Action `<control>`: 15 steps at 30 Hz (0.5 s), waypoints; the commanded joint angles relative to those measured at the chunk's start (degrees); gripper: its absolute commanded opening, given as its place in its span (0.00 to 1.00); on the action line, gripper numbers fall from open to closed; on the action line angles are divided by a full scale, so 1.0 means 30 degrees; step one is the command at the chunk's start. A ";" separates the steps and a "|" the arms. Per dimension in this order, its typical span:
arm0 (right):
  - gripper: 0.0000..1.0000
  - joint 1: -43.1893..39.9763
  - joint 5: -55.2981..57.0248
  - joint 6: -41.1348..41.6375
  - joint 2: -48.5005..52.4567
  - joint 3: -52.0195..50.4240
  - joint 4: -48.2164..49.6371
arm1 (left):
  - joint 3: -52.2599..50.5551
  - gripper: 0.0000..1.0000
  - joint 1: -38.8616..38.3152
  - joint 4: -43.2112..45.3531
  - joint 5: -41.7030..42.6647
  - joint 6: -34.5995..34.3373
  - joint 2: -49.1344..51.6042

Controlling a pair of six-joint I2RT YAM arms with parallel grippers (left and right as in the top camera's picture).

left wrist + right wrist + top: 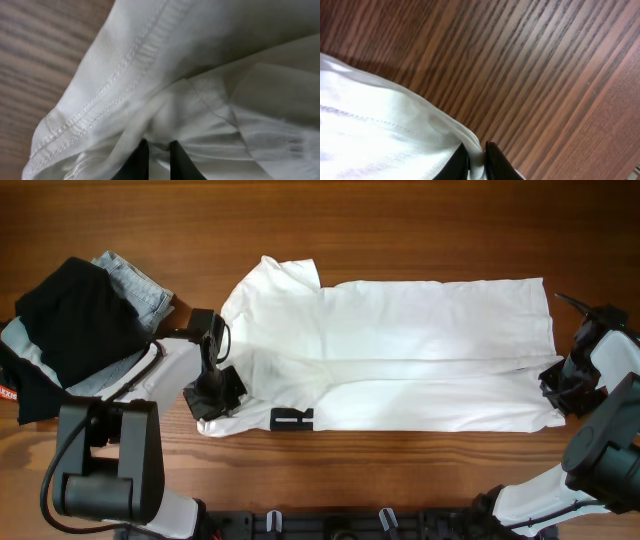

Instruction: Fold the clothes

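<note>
A white T-shirt (400, 350) lies spread across the wooden table, its near edge folded up along the middle, collar end at the left. My left gripper (213, 395) is letting go of the shirt's cloth at its near left corner; the left wrist view shows the fingertips (157, 150) at a fold beside a stitched hem (115, 80). My right gripper (563, 392) is opening at the shirt's near right corner; the right wrist view shows the fingers (476, 155) loosely around a bunched white edge (395, 135).
A pile of clothes sits at the far left: a black garment (70, 320), a light blue denim piece (140, 285) and a grey one under them. Bare wood (400, 480) runs along the near side.
</note>
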 commanded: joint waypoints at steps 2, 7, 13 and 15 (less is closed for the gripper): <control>0.17 -0.0058 0.0525 0.0452 -0.0605 0.0699 0.0248 | 0.0051 0.19 0.0007 -0.0481 -0.0998 -0.0503 -0.2244; 0.78 -0.0058 -0.2710 -0.1545 -0.2565 0.2317 0.0605 | 0.3592 0.62 0.0000 0.2004 -0.0321 0.2288 -0.4073; 1.00 -0.0058 -0.6433 -0.3956 -0.3315 0.2608 0.0612 | 0.6011 0.75 0.0007 0.4969 -0.0066 0.5370 -0.2135; 1.00 -0.0066 -0.5027 -0.3344 -0.3315 0.2601 -0.0219 | 0.7133 0.76 0.0007 0.5326 -0.0066 0.5370 -0.0831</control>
